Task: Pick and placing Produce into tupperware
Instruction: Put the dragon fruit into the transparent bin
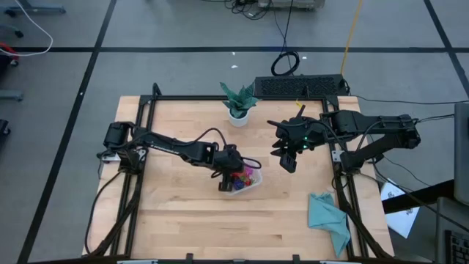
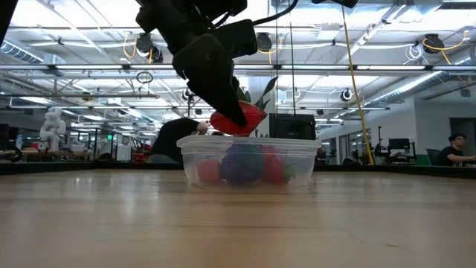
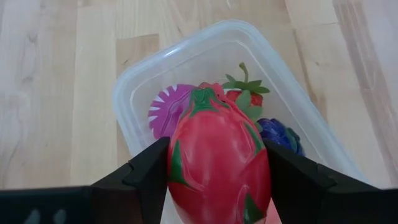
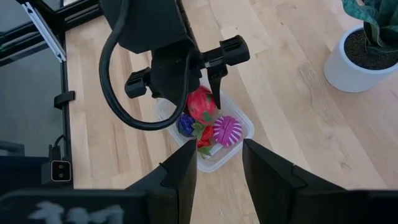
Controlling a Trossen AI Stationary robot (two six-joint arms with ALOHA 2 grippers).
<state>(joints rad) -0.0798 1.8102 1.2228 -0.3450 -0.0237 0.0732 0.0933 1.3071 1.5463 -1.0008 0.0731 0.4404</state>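
holding a red fruit over the container

the left gripper (image 3: 217, 180) is clamping a red fruit (image 3: 219, 163) just above the clear container (image 3: 155, 74), which is sitting mid-table with other toy fruits (image 4: 227, 130) inside. the right gripper (image 4: 217, 168) is waiting nearby, fingers parted and gripping nothing.

Wood tabletop (image 1: 176, 213) w/ a black frame round its edges. Small potted plant (image 1: 239, 103), green leaves, white pot, stood near the far edge, about mid-table. Teal cloth (image 1: 328, 219) lay crumpled at the near right corner. Black keyboard (image 1: 300, 86) sat on the floor just beyond the table. White papers (image 1: 399, 209) lay off the right side. Person seated (image 2: 451, 150) in bkgd, far right.
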